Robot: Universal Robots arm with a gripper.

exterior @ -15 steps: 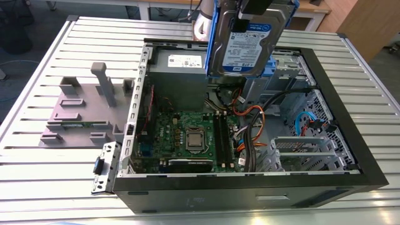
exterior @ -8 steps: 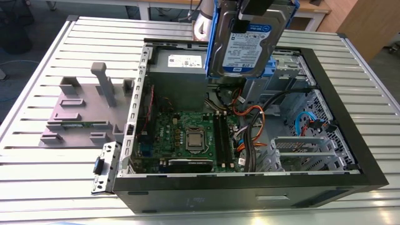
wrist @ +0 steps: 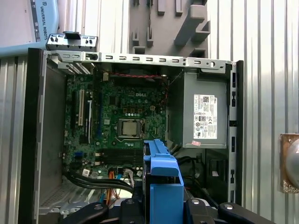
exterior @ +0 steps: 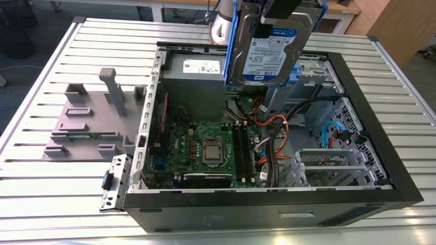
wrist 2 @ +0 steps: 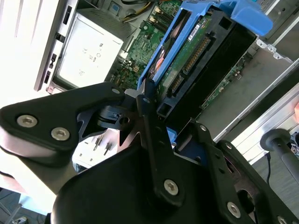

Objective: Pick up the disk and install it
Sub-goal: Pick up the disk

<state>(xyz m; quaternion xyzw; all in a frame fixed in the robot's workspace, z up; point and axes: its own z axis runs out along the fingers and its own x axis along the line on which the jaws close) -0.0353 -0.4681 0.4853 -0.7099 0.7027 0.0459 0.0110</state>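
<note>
- Holding the disk: gripper clamped across its blue bracket, label on edge, above the open case, toward 12 o'clock.
- Handling (judged): rigid, dense, shock-sensitive; grip the bracket, not the circuit side.
- Appearance: silver body, white-and-blue label, blue frame.

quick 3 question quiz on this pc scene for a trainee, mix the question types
1. True or false: the disk lies on the grey stand.
2. Over what is the disk held? A) the open computer case B) the bare slatted table
3. Fill in: the disk sits in a ____ plastic bracket.

Key: 1 false, the gripper holds it in the air with its jaws shut on it; 2 A; 3 blue.
</note>
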